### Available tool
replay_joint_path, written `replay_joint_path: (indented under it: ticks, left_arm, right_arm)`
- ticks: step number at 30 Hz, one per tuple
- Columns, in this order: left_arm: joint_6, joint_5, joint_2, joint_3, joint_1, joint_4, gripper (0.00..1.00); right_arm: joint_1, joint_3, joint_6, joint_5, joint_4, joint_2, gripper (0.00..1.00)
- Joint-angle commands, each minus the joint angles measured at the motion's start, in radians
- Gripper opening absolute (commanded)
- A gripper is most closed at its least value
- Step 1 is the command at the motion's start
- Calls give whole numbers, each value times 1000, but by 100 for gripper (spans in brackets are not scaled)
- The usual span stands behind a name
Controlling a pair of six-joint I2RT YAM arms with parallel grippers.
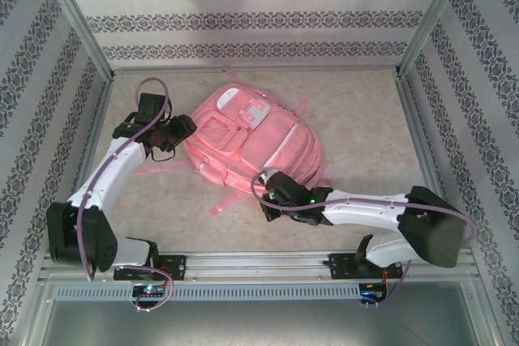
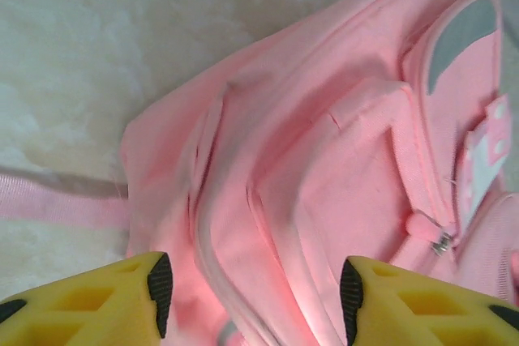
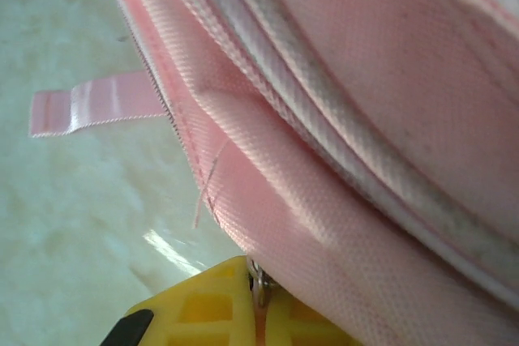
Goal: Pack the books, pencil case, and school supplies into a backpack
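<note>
Inspection of the packing station, as seen from the near edge.

Item 1 - the backpack (image 1: 259, 143). It lies flat on the table (image 1: 365, 119), left of centre, front pockets facing up and its white patch (image 1: 258, 111) toward the far end. A loose pink strap (image 1: 219, 204) trails onto the table at its near left corner. No opening into the main compartment can be made out from above.

Item 2 - the left tool (image 1: 185, 131). It sits at the left edge of the backpack, well above the table. On the left wrist camera the left tool (image 2: 251, 281) has its 2 yellow fingers (image 2: 113, 301) standing wide apart, black pads facing each other. The backpack (image 2: 324, 160) lies beyond the gap, and the pads are clear of the fabric. Nothing is gripped. A strap (image 2: 49, 204) runs off to the left across the table.

Item 3 - the right tool (image 1: 269, 192). It is at the near edge of the backpack, its arm stretched in low from the right. On the right wrist camera the right tool (image 3: 258, 301) is closed tight, with a small metal zipper pull (image 3: 259, 277) pinched between the yellow fingers. The backpack (image 3: 365, 119) rises directly above the grip, piping and zipper track running diagonally. A short strap end (image 3: 89, 107) lies flat on the table to the left.
</note>
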Motion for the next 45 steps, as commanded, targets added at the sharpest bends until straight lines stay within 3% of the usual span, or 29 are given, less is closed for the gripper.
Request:
replay_joint_path:
  ticks: [1,7,15,19,25,32,38,45]
  left_arm:
    - [-68,7,-128,-76,2,-45,57]
    - [-314,188,-371,-427,-3,183,55]
    - [-439,171,-392,-652,-113,514,48]
    - [-466,125,-369,-694,-183,611,37]
    - [-490,82,-359,-733,-243,663,29]
    - [-492,54,-354,-752,-274,645,33]
    - [-474,46,-232,-719,-303,701,38]
    - [-463,42,-107,-667,-316,757,27]
  right_arm:
    - [28,106,81,-7,73,71,0]
    - [26,156,164,-17,175,169,0]
    - [15,185,262,-116,291,233,0]
    - [-8,175,309,-152,352,252,0]
    - [-35,164,365,-200,434,271,0]
    - [-35,157,362,-192,429,265,0]
    - [-29,145,350,-181,410,258,0]
    - [-12,174,318,-154,330,246,0]
